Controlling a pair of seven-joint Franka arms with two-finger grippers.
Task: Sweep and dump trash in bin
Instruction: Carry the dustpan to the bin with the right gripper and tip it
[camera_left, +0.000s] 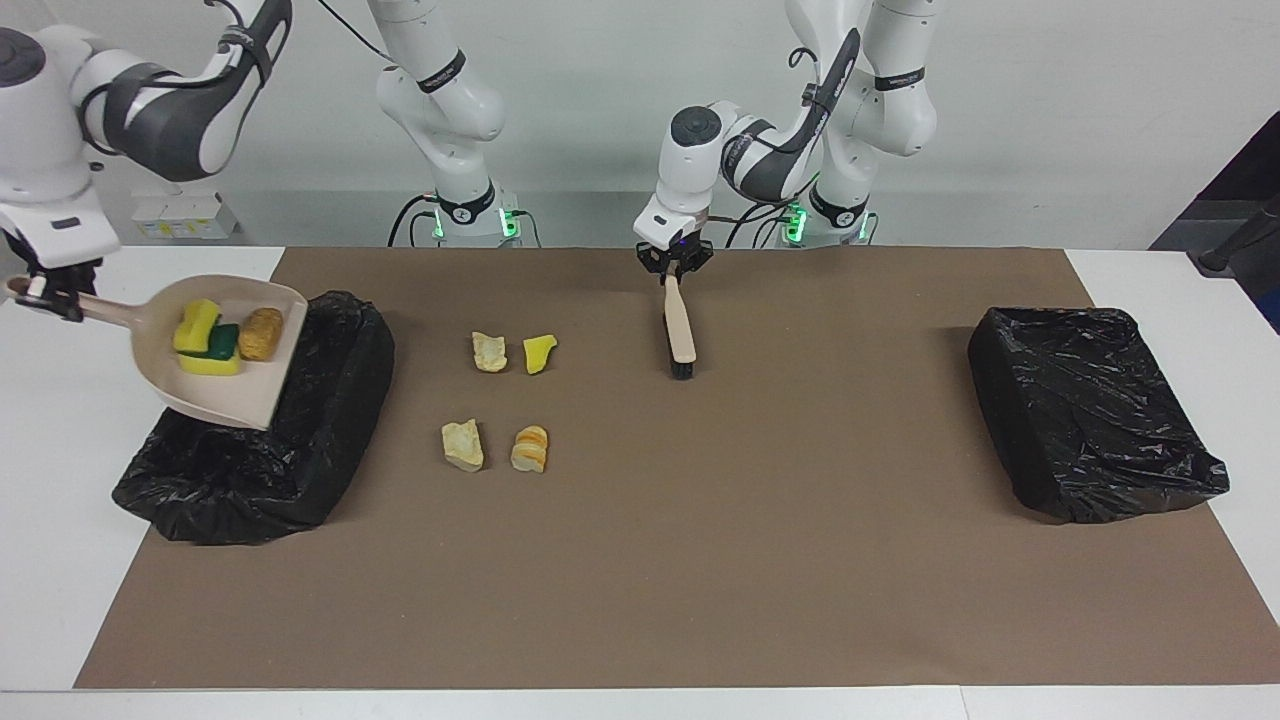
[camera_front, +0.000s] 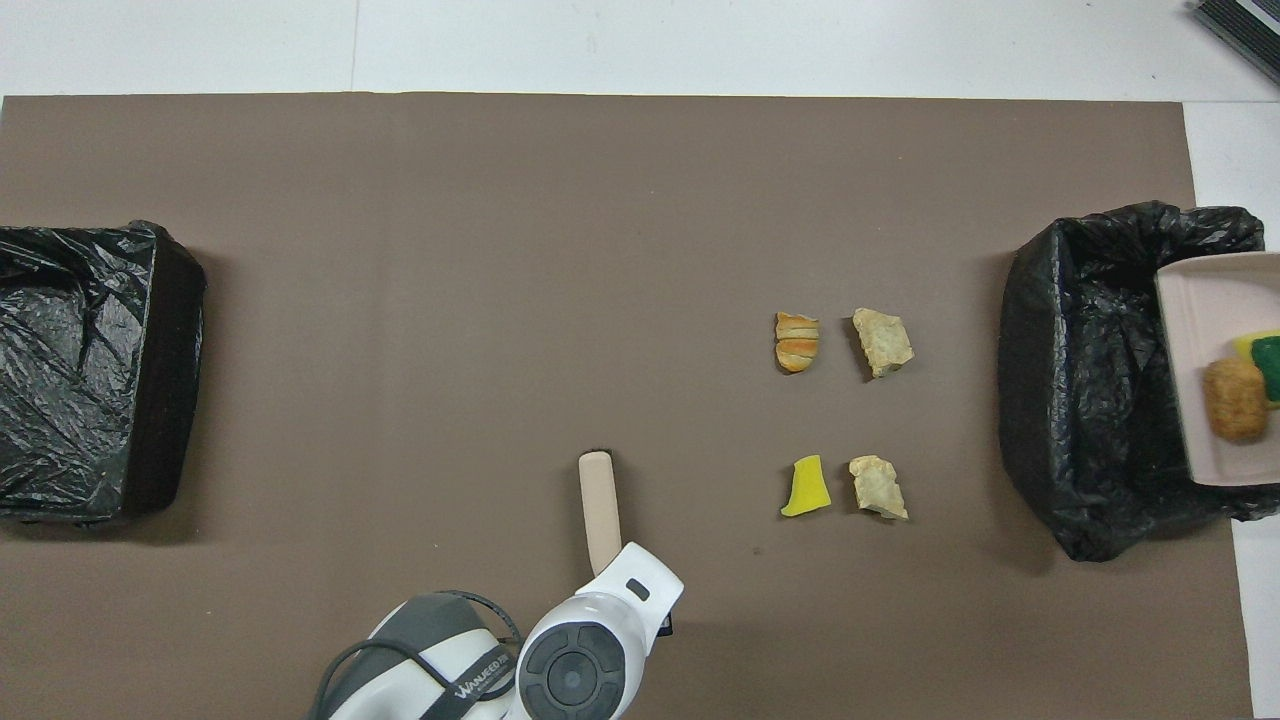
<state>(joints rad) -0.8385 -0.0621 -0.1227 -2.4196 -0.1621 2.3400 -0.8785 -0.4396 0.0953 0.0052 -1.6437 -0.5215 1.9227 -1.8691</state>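
Note:
My right gripper (camera_left: 42, 292) is shut on the handle of the beige dustpan (camera_left: 235, 385), which hangs tilted over the black-lined bin (camera_left: 330, 420) at the right arm's end. In the pan lie yellow and green sponge pieces (camera_left: 203, 335) and a brown chunk (camera_left: 262, 333) of trash. On the mat beside the bin lie several more scraps: a tan one (camera_left: 489, 351), a yellow one (camera_left: 539, 352), a beige one (camera_left: 462, 444) and an orange-streaked one (camera_left: 530, 448). My left gripper (camera_left: 677, 264) is shut on the brush (camera_left: 681, 335), bristles down at the mat's middle.
A second black-lined bin (camera_left: 1090, 410) stands at the left arm's end of the brown mat (camera_left: 700, 560). In the overhead view the dustpan (camera_front: 1200, 330) shows at the edge over the bin (camera_front: 1090, 380), and the brush (camera_front: 598, 500) pokes out from under the left wrist.

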